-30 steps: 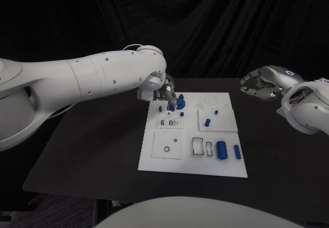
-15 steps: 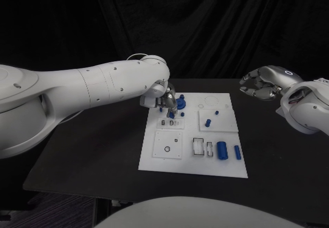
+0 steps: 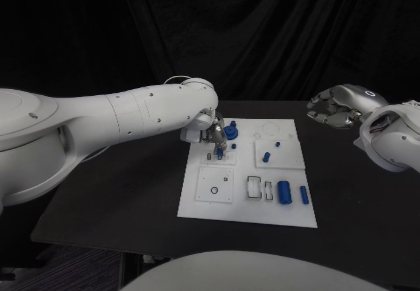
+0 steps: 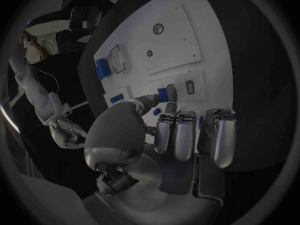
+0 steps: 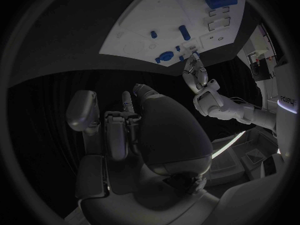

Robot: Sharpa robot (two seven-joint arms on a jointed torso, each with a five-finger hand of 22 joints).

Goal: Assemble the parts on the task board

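The left hand [image 3: 208, 126] is pinching a small blue part [image 4: 163, 94] over the task board [image 3: 214, 206], far-left area. Rigid, light, probably slippery: pinch its sides. The right hand [image 3: 334, 110] is hanging curled, holding nothing.

A white rectangular task board [image 3: 214, 209] lies flat at the middle of the black table. A large blue cylinder [image 3: 283, 190] and a slimmer blue peg [image 3: 303, 194] lie on its near right part. A small blue peg [image 3: 265, 157] and a knobbed blue piece [image 3: 231, 131] sit farther back, beside 3 ring outlines.
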